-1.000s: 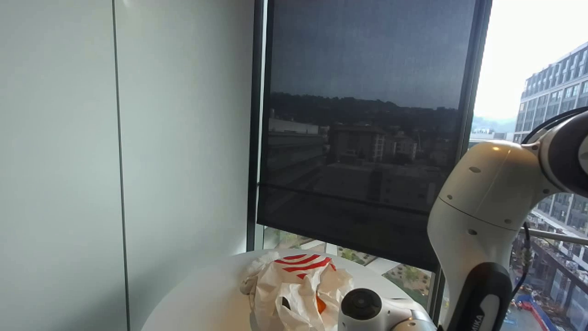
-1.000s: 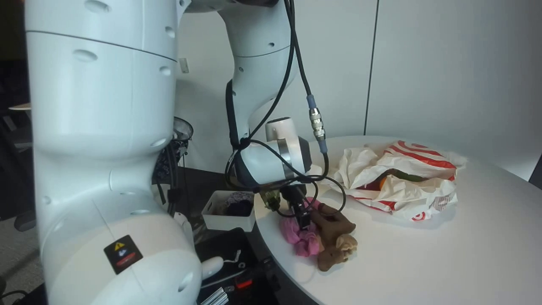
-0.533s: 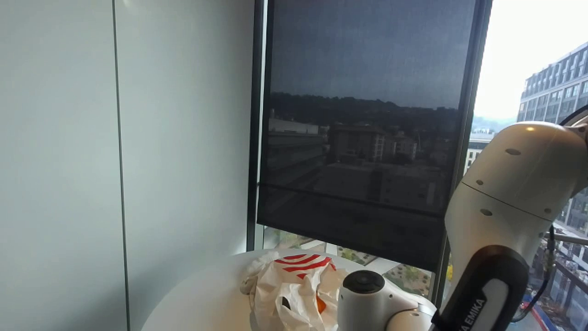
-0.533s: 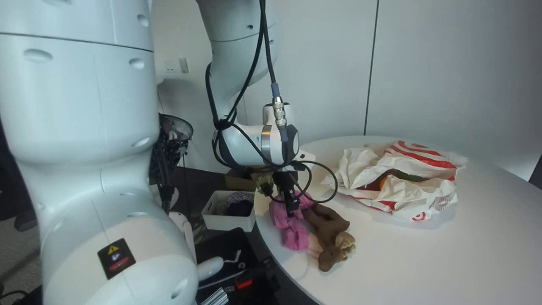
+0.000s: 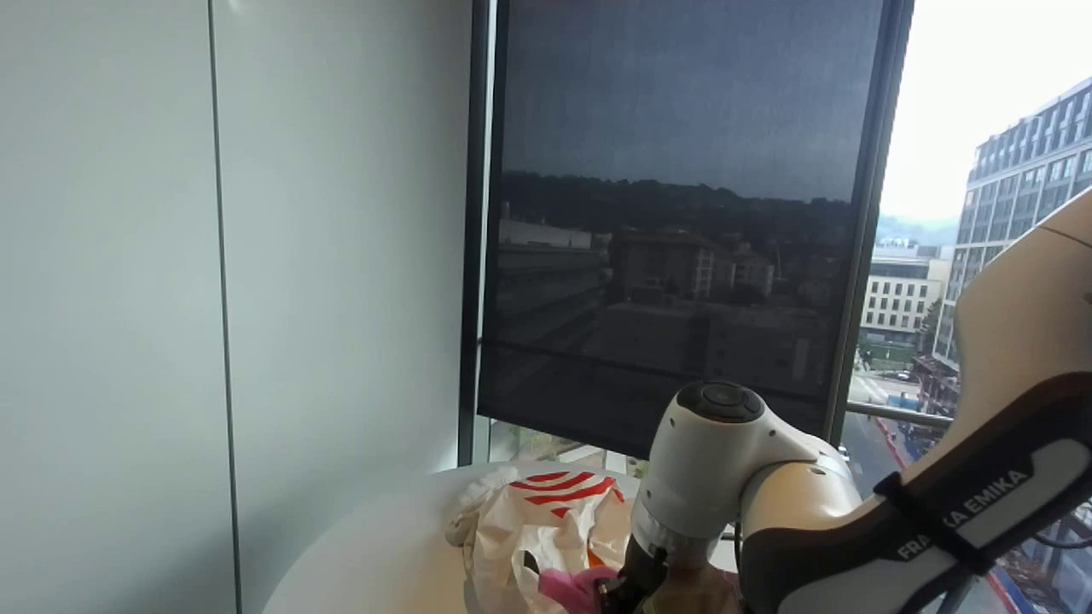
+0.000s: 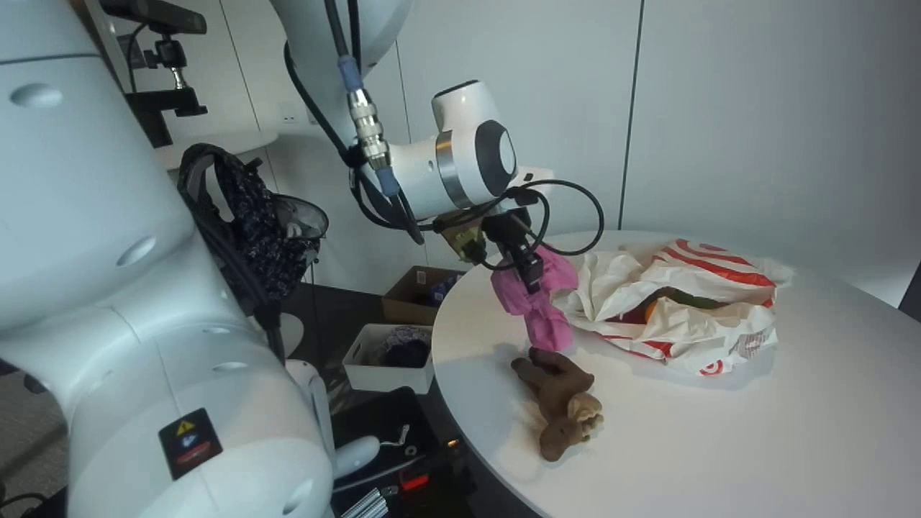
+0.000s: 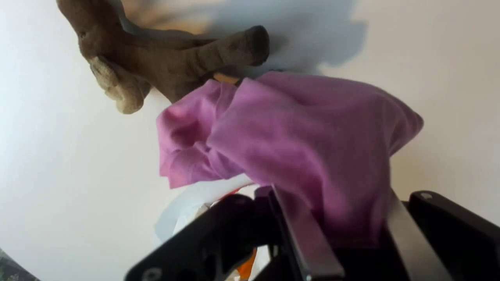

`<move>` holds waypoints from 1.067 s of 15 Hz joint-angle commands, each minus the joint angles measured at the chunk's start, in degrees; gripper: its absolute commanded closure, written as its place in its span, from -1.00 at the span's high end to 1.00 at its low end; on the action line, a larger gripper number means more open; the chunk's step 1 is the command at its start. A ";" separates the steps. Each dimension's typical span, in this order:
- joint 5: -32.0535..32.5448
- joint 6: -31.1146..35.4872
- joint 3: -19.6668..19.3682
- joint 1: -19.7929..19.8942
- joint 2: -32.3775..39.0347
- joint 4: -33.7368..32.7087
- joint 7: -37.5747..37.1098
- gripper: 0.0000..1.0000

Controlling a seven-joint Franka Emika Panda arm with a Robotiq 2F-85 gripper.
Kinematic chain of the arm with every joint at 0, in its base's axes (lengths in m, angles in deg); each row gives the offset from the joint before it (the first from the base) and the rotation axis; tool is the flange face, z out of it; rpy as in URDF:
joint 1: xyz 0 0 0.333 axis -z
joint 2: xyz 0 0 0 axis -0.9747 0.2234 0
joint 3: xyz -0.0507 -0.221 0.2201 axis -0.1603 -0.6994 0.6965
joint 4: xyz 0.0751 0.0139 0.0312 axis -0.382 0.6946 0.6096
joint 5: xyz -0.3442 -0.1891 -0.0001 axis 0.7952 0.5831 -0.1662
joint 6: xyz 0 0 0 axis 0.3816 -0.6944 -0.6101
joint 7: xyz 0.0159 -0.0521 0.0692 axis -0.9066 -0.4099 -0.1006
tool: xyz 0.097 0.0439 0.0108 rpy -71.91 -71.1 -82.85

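Note:
My gripper (image 6: 531, 279) is shut on a pink cloth (image 6: 550, 324) and holds it above the white round table (image 6: 719, 446). In the wrist view the gripper (image 7: 332, 195) has the bunched cloth (image 7: 297, 128) between its fingers, and most of the cloth hangs past the tips. In an exterior view the gripper (image 5: 618, 588) and the cloth (image 5: 567, 588) show at the bottom edge. A brown plush moose (image 6: 561, 396) lies on the table below the cloth; it also shows in the wrist view (image 7: 164, 58), partly covered by the cloth.
A white plastic bag with red stripes (image 6: 712, 324) lies open on its side on the table, with green and orange things inside. A white bin (image 6: 392, 378) and a cardboard box (image 6: 410, 302) stand on the floor beyond the table edge. A window blind (image 5: 682, 256) hangs behind the table.
My gripper has risen from the table with the pink cloth and moved toward the white bag. The cloth has left the moose's side. The moose has stayed on the table, barely shifted.

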 commanded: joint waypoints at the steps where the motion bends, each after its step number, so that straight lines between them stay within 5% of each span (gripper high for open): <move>1: 11.39 1.25 0.10 4.93 -3.59 -1.83 -9.27 -0.73; 7: 35.78 -11.69 2.13 11.80 2.17 -10.26 -23.39 -0.72; 16: 46.53 -41.18 3.05 4.45 16.22 -22.05 -15.24 -0.71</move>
